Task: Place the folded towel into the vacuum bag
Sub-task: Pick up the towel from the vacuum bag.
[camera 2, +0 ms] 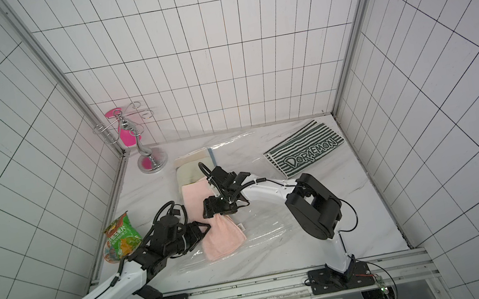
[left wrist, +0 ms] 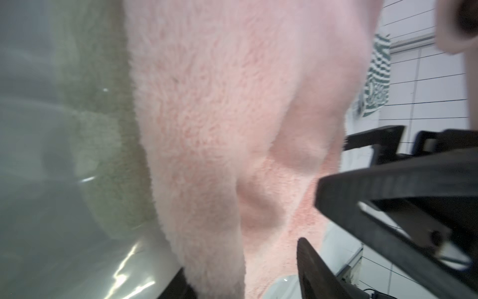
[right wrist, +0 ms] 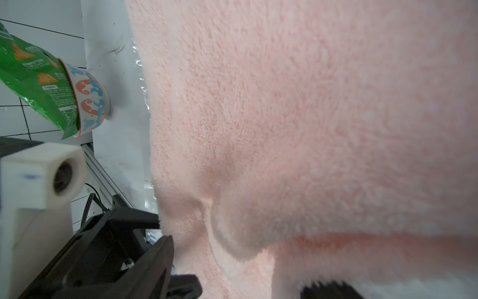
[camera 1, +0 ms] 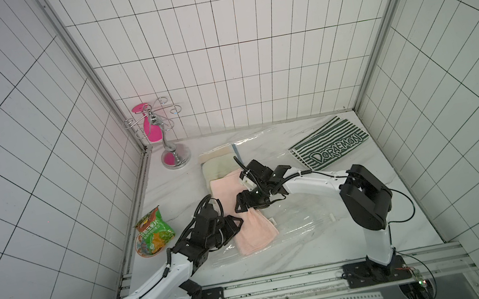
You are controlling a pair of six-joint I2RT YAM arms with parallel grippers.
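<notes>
The pink folded towel (camera 1: 256, 230) (camera 2: 223, 236) lies lengthwise over the clear vacuum bag (camera 1: 304, 222) (camera 2: 266, 232) on the marble table. Its middle is pinched up into a narrow ridge. My right gripper (camera 1: 240, 206) (camera 2: 207, 212) reaches in from the right and is part open at that ridge; pink pile (right wrist: 284, 129) fills the right wrist view, bunched in the gripper (right wrist: 245, 264). My left gripper (camera 1: 239, 223) (camera 2: 207, 227) sits at the towel's left edge. In the left wrist view a towel fold (left wrist: 207, 233) lies inside the gripper (left wrist: 241, 259), against one finger with a gap to the other.
A pale green towel (camera 1: 218, 169) lies under the plastic at the bag's far end. A striped Doraemon towel (camera 1: 329, 147) lies at the back right. A green snack packet in a bowl (camera 1: 153, 235) stands by the left wall, and a metal stand (camera 1: 174, 155) in the back left corner.
</notes>
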